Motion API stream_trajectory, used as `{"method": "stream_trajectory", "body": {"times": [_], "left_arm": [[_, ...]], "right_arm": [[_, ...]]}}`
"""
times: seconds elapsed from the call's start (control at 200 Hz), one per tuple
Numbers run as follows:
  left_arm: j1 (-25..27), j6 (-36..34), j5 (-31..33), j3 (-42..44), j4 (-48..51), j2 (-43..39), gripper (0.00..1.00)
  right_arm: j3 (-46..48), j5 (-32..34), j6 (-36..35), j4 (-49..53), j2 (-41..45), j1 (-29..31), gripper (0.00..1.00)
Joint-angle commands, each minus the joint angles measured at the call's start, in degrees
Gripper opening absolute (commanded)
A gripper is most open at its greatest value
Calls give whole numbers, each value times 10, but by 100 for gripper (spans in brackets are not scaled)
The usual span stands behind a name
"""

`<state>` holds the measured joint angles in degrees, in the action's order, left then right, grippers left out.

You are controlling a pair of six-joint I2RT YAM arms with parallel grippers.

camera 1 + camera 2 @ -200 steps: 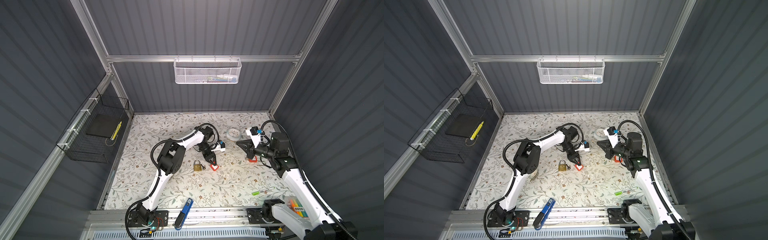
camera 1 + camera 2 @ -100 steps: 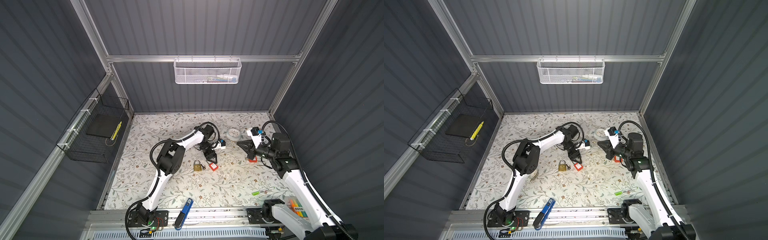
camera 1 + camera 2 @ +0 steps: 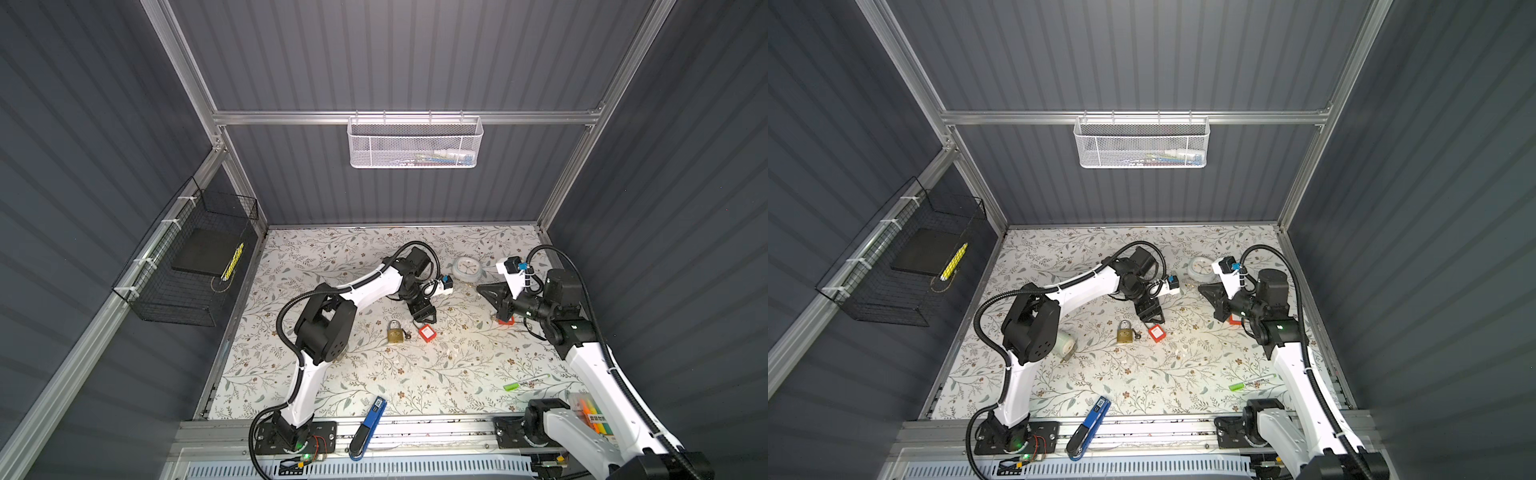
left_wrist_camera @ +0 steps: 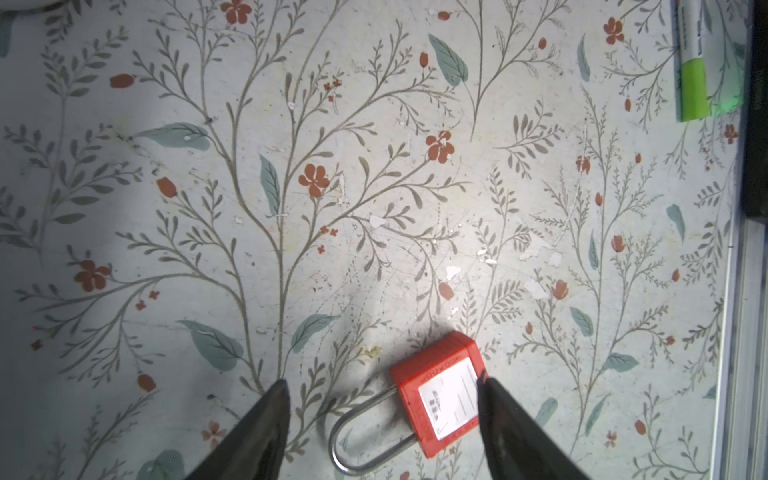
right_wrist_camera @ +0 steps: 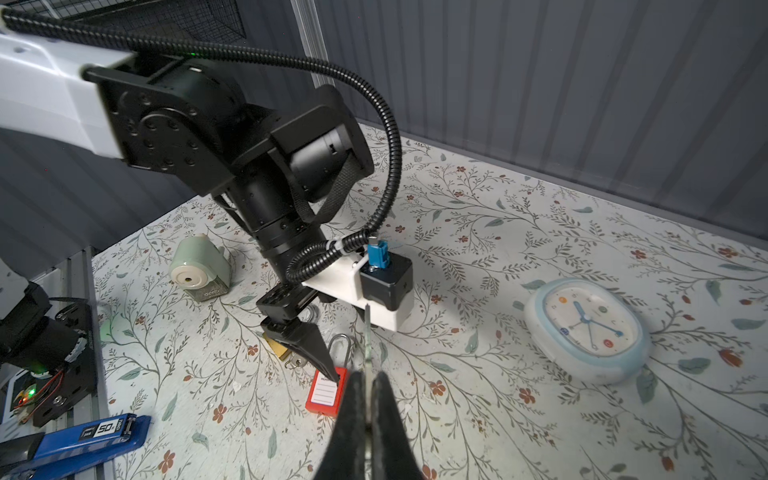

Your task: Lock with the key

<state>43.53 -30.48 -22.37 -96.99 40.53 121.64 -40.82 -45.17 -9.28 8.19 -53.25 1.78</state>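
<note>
Over floral tabletop (image 3: 374, 374), left hand (image 4: 383, 381) points down, spread astride red padlock (image 4: 442, 395); right hand (image 5: 368, 378) pinches key (image 5: 367, 332).

brass padlock (image 3: 395, 333) close beside red padlock (image 3: 427, 333)

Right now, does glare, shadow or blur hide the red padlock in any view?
Left wrist view: red padlock sharp, soft shadow beside it, no glare. Right wrist view: right gripper and key blurred, overlapping the lock's edge. Both top views: lock small, bright patch on the mat beside it.

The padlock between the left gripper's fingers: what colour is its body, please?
Red padlock, white label; best seen in left wrist view.
</note>
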Motion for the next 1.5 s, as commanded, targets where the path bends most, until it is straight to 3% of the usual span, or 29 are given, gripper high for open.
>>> {"method": "stream_trajectory", "body": {"times": [0.0, 0.195, 0.675, 0.96, 1.206, 1.491], "left_arm": [[23, 18, 68, 30, -38, -27, 76], [48, 30, 134, 55, -47, -34, 81], [71, 24, 195, 66, -23, -30, 87], [70, 20, 188, 65, -7, -34, 90], [74, 52, 126, 75, -68, -61, 91], [81, 47, 136, 65, -32, -41, 91]], "right_arm": [[6, -5, 4, -9, 8, -13, 0], [24, -24, 30, -39, 11, -33, 0], [30, -31, 34, -42, 15, -40, 0], [31, -33, 34, -43, 10, -41, 0], [33, -36, 37, -44, 8, -40, 0], [35, -36, 33, -41, 8, -41, 0]]}}
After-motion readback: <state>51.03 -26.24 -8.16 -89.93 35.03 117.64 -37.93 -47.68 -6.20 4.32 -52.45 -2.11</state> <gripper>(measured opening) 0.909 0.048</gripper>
